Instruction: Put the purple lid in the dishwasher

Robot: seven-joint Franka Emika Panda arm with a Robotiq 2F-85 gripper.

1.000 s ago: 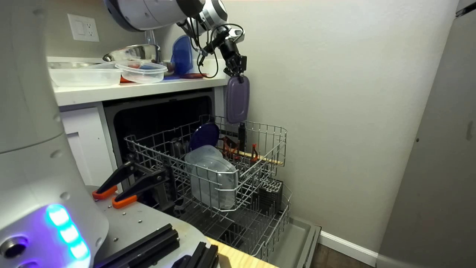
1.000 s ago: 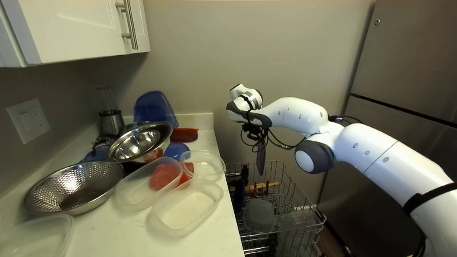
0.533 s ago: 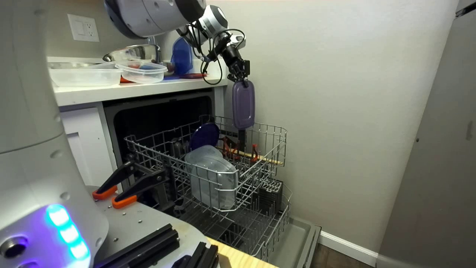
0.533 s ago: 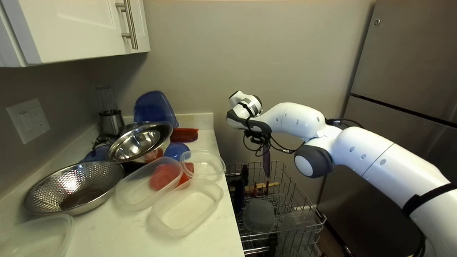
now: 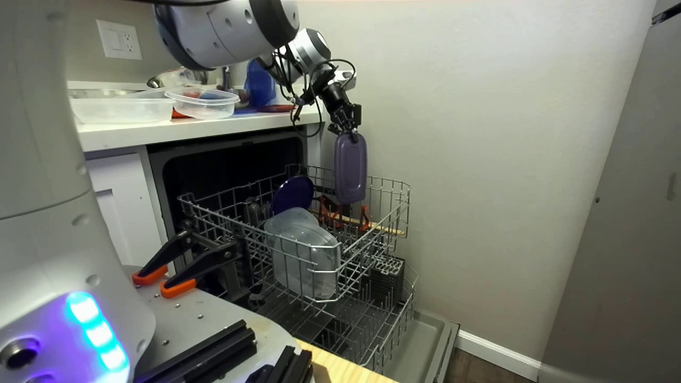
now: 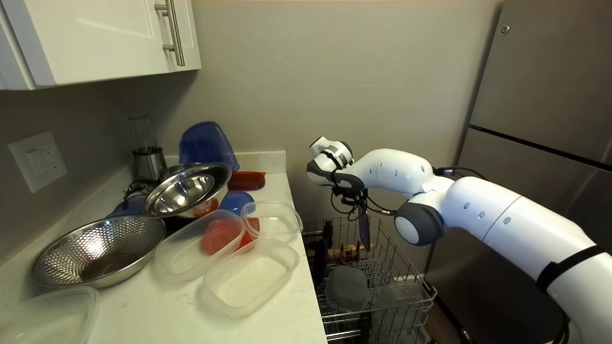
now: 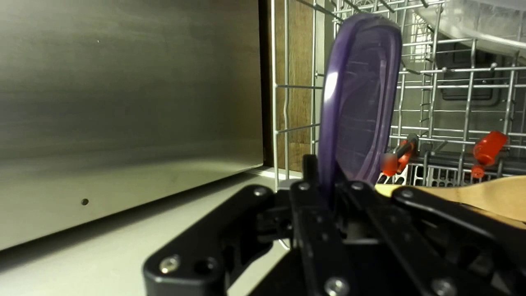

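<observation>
Wrist view: the claw pinches the purple lid near one narrow end, with both fingers pressed against it. In both exterior views, the lid hangs nearly vertical directly beneath the claw, over the extended upper rack of the dishwasher. Whether its lower edge sits below the rack's rim cannot be confirmed. Step in hand (judged): placement in the rack; release is not yet done. Next move: lower the claw, hold the lid on edge, and seat it within the rack directly beneath the claw. Keep clear of the wood-coloured utensil and the red-tipped items below the claw, which may block seating. Spread the fingers only after the rack bears the lid.
</observation>
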